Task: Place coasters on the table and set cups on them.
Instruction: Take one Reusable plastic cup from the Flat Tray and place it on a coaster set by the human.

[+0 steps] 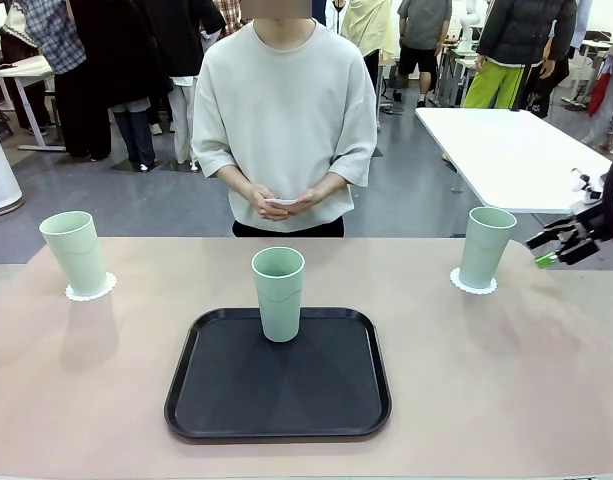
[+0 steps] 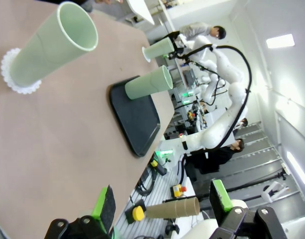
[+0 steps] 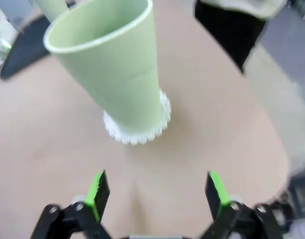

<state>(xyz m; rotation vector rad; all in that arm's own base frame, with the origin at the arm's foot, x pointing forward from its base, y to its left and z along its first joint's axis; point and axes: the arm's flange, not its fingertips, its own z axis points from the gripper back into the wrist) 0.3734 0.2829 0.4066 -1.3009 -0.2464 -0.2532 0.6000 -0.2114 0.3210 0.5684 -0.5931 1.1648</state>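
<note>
On the tray point(image 1: 286, 390), the middle cup point(image 1: 278, 295) stands coasterless. It looks like light, smooth, tippy plastic, so I'd grip mid-wall. My left gripper point(image 2: 162, 199) and right gripper point(image 3: 157, 191) are spread, empty.

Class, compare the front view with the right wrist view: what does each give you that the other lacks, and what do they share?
Front view: the left cup on the left coaster, the middle cup standing whole on the black tray, and the person's hands holding a white disc.
Right wrist view: the right gripper seen from behind, its green pads apart with nothing between them.
Both: the right cup on the right coaster, the tan table, and part of the tray.
</note>
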